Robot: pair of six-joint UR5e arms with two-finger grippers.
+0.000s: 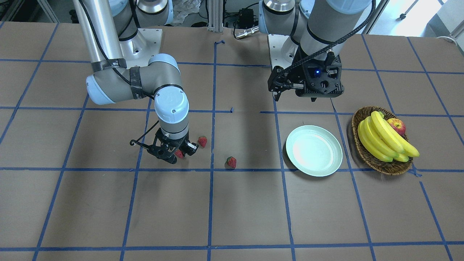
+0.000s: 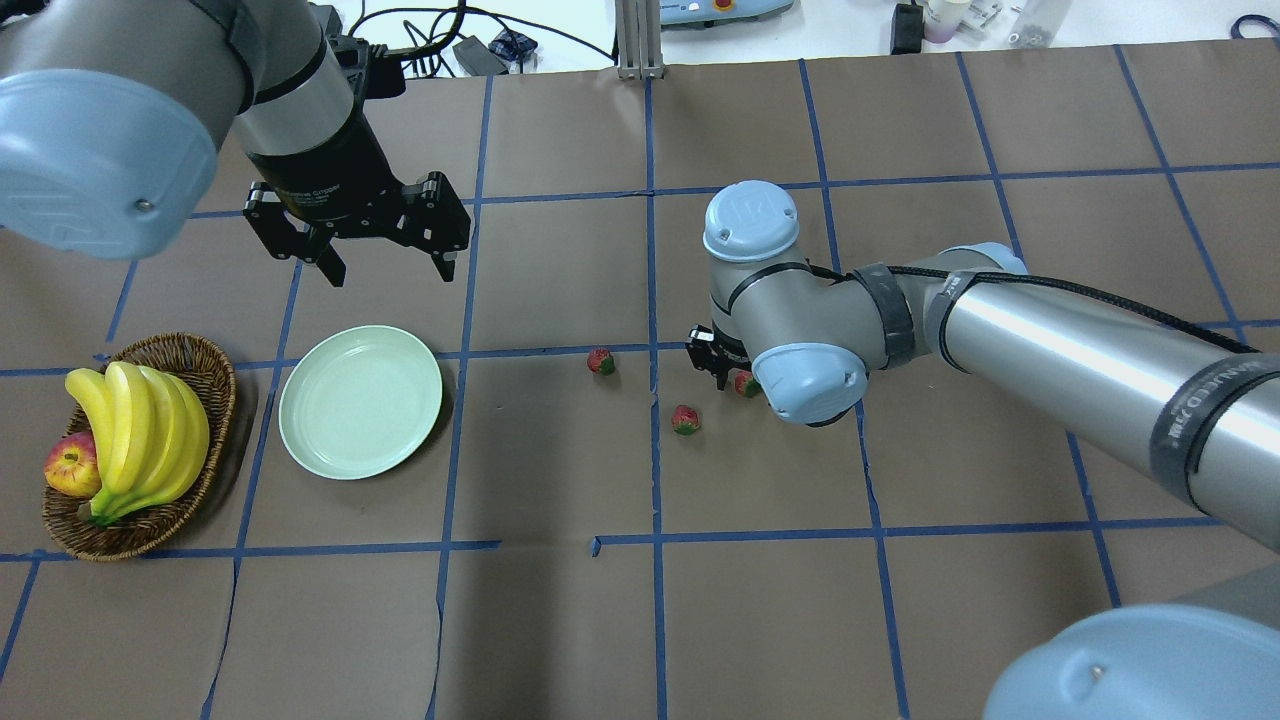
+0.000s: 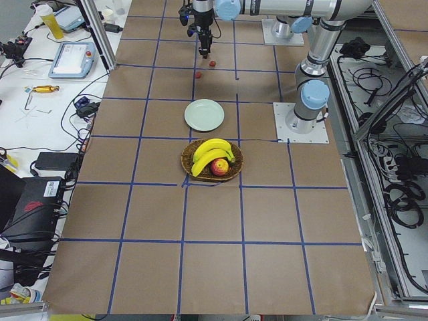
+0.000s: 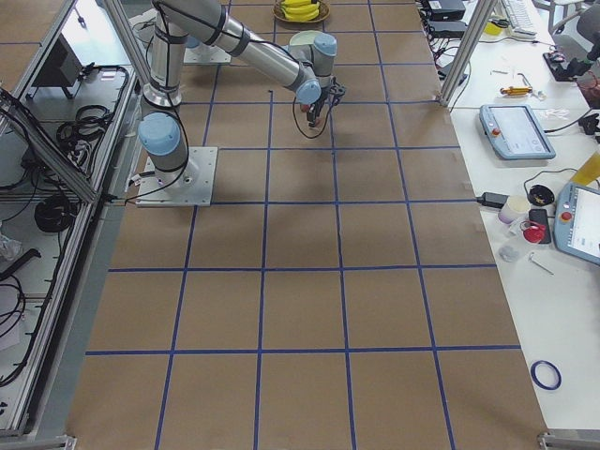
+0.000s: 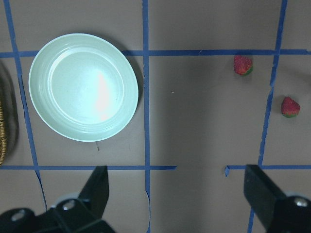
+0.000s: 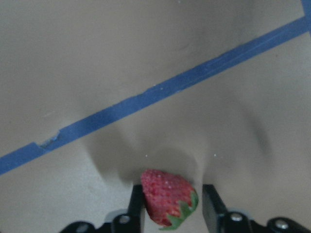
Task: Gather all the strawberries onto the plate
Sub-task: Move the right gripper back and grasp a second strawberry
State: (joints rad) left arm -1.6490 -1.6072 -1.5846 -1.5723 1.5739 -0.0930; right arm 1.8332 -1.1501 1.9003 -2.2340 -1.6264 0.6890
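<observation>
Three small red strawberries are near the table's middle. Two lie loose: one and another. My right gripper is low at the table, its fingers still open but closing on either side of the third strawberry. The pale mint-green plate holds nothing. My left gripper hangs open and holds nothing, high above the table on the far side of the plate.
A brown wicker basket with bananas and a red-yellow apple stands beside the plate, on the side away from the strawberries. Blue tape lines grid the brown table.
</observation>
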